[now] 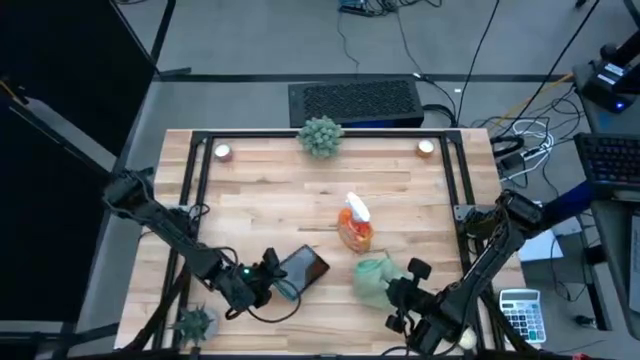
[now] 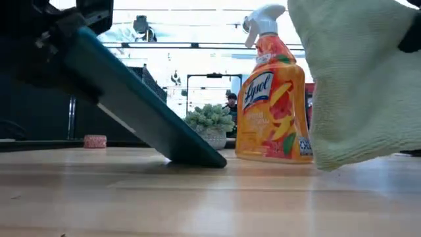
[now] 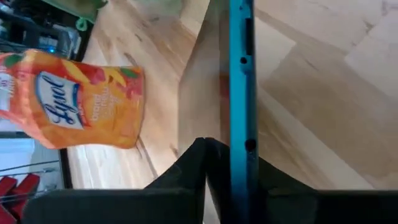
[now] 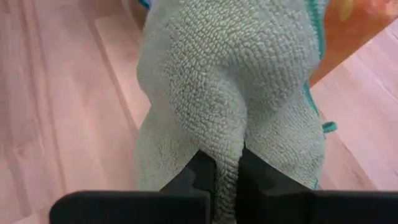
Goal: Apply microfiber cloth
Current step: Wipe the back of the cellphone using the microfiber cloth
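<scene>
At the near left of the wooden table (image 1: 400, 200), the left gripper (image 1: 268, 278) pinches one edge of the dark tablet (image 1: 303, 268) between its fingers, holding it tilted with its right edge resting on the wood and its left edge raised. To its right stands the orange spray bottle (image 1: 354, 228), upright near the middle of the table, just beside the cloth. At the near right, the right gripper (image 1: 398, 293) is clamped on a fold of the microfiber cloth (image 1: 374, 277), which hangs bunched from its fingers (image 4: 202, 171), its lower edge clear of the table in the low view.
</scene>
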Controlling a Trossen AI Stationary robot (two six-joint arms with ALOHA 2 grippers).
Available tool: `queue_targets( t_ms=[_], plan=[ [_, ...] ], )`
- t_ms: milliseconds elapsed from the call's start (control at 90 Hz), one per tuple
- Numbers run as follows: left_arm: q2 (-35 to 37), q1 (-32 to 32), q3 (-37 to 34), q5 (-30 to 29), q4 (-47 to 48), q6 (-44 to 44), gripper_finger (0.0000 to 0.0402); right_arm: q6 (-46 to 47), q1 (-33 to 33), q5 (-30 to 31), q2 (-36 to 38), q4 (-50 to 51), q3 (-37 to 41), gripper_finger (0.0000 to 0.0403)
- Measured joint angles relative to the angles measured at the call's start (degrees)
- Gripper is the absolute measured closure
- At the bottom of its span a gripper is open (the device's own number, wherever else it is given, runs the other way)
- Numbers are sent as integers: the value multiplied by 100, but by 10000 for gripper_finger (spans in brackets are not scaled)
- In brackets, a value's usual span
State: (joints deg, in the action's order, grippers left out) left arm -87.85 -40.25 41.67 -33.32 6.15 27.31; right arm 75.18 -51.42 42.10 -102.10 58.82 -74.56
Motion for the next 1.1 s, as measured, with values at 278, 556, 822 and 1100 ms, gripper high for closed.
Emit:
queue_targets(
  t_ms=[278, 556, 822, 1100],
  plan=[
    [-15, 14, -14, 302, 78, -411, 295, 26, -2, 3, 0, -36, 0, 394],
    [-15, 15, -20, 818, 66, -890, 220, 42, -2, 9, 0, -102, 0, 394],
    [-15, 15, -20, 914, 42, -1056, 164, 42, -2, 16, 0, -119, 0, 394],
    [365, -123, 528, 389, -25, -3215, 160, -248, 40, -39, 0, -639, 0, 394]
  ],
)
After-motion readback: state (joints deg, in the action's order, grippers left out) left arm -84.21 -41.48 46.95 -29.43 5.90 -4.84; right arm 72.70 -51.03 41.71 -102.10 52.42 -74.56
